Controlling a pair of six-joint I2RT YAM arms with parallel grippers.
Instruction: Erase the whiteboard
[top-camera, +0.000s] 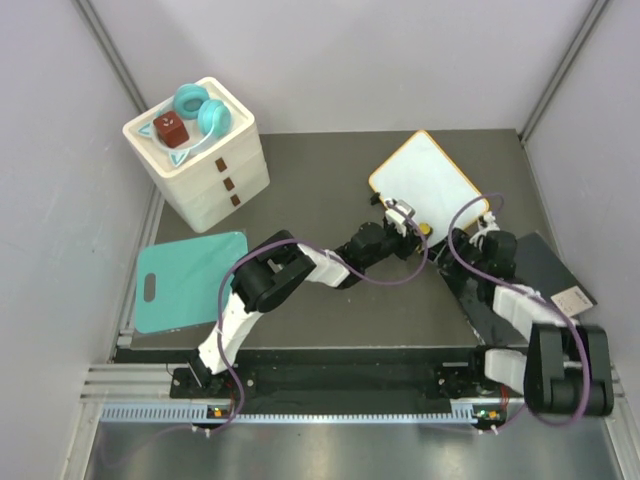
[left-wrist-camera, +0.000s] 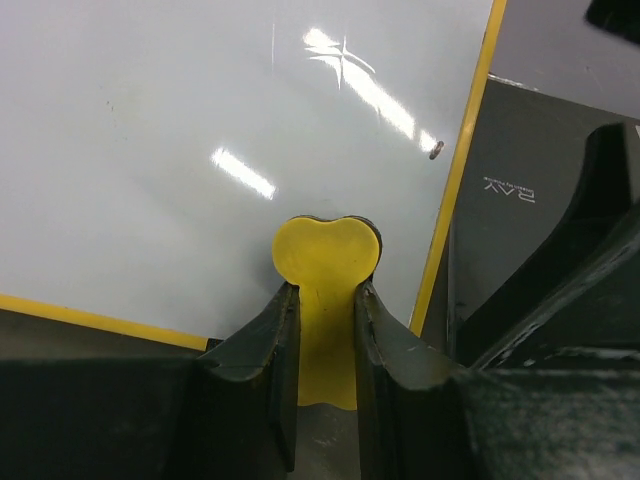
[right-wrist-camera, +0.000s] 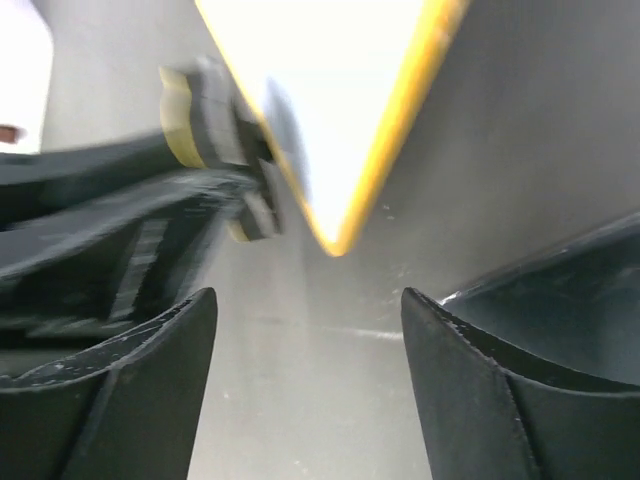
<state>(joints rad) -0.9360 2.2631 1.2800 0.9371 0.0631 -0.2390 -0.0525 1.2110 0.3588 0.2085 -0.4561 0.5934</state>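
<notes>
Over the whiteboard (left-wrist-camera: 150, 150), left gripper (left-wrist-camera: 326, 292) pinches a yellow eraser (left-wrist-camera: 325, 245); right gripper (right-wrist-camera: 308, 300) stands spread wide.

Left end effector (left-wrist-camera: 325, 300) clamped narrow, right end effector (right-wrist-camera: 308, 320) spread wide beside it

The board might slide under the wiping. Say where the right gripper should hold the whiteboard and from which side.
Take the whiteboard by its framed corner nearest the right gripper, probably coming in low from the right arm's side. That corner points at the open fingers, the thin rim suits them, and the left gripper with the yellow eraser sits at the other near edge.
</notes>
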